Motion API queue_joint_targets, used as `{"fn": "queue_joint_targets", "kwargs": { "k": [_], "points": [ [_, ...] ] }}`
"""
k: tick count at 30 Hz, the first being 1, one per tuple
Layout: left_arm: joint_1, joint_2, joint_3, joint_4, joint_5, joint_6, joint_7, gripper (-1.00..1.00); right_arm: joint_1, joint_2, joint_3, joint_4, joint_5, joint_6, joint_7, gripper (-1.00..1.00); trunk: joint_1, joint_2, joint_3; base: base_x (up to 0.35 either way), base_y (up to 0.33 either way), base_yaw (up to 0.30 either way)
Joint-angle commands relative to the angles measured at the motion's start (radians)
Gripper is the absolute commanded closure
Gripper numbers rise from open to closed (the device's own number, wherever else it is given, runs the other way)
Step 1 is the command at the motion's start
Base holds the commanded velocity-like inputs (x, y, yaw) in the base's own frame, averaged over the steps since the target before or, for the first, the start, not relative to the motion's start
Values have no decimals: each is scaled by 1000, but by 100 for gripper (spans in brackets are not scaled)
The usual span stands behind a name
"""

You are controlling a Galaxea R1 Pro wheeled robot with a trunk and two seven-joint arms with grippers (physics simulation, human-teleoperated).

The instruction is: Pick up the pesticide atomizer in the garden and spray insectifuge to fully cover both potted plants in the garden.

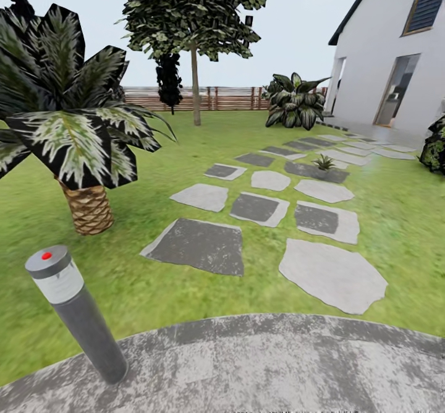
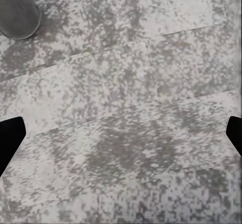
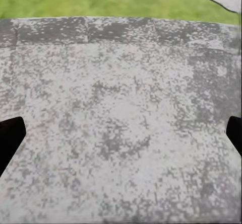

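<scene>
The pesticide atomizer is out of view. One potted plant (image 1: 323, 163), a small rosette of pointed green leaves, sits on a dark stepping slab far ahead to the right in the garden lawn (image 1: 154, 172). My left gripper (image 2: 121, 138) hangs open over the speckled grey patio paving (image 2: 131, 83), its black fingertips (image 2: 10, 138) spread to the picture's edges with nothing between them. Over the same paving, close to the grass edge (image 3: 101, 0), my right gripper (image 3: 121, 138) is open and empty too.
A tall grey post with a red dot (image 1: 74, 314) stands at the patio's (image 1: 247, 370) near left rim; its base (image 2: 17, 12) is close to my left gripper. A palm (image 1: 74, 135) stands left; stepping slabs (image 1: 198, 246) lead toward a house (image 1: 395, 48), a bush (image 1: 295, 101) and a fence (image 1: 228, 97).
</scene>
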Motion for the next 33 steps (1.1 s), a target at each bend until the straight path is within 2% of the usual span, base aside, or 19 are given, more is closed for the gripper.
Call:
{"fn": "queue_joint_targets", "kwargs": {
  "k": [1, 10, 27, 33],
  "points": [
    [0, 0, 0, 0, -1, -3, 0, -100, -1, 0, 0, 1, 0, -3, 1, -100, 0, 0, -2, 0, 0, -260],
    [0, 1, -2, 0, -4, -4, -1, -100, -1, 0, 0, 1, 0, -3, 1, -100, 0, 0, -10, 0, -41, -260],
    [0, 1, -3, 0, -4, -4, -1, -100, -1, 0, 1, 0, 0, -3, 1, -100, 0, 0, -25, 0, -263, -260],
    [0, 1, -2, 0, -5, -4, 0, -100, -1, 0, 1, 1, 1, -3, 2, -100, 0, 0, -27, 0, -273, -96]
  ]
}}
